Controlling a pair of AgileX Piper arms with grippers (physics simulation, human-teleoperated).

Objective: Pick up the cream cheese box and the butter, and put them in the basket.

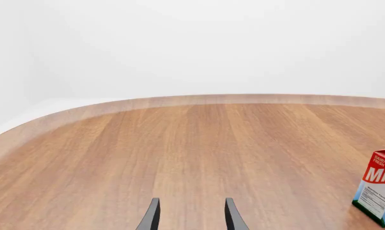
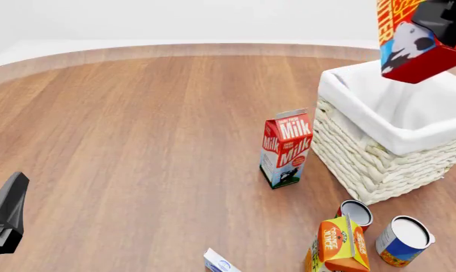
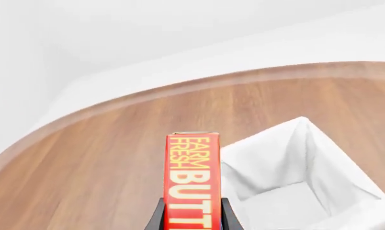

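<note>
The butter [image 2: 417,42] hung in the air at about one o'clock in the front view, pinched between the jaws of the right gripper [image 3: 191,213], whose fingers pressed flat against the box's two broad faces. That hold kept the box on edge with its lettered side toward the wrist camera, a narrow profile that I judged would drop cleanly into the basket [image 2: 379,164]. It hovered just over the basket's near rim, not yet centred above the white lining, so the release looked premature at that point.

The cream cheese box [image 2: 220,263] lay on the table at six o'clock, only its corner showing at the frame's lower edge, untouched. The left gripper [image 1: 191,215] waited low at eight o'clock with its jaws spread and nothing between them, probably parked clear of the right arm's path. The milk carton [image 2: 286,148] stood upright just beside the basket's nine o'clock wall, a possible obstacle later.
</note>
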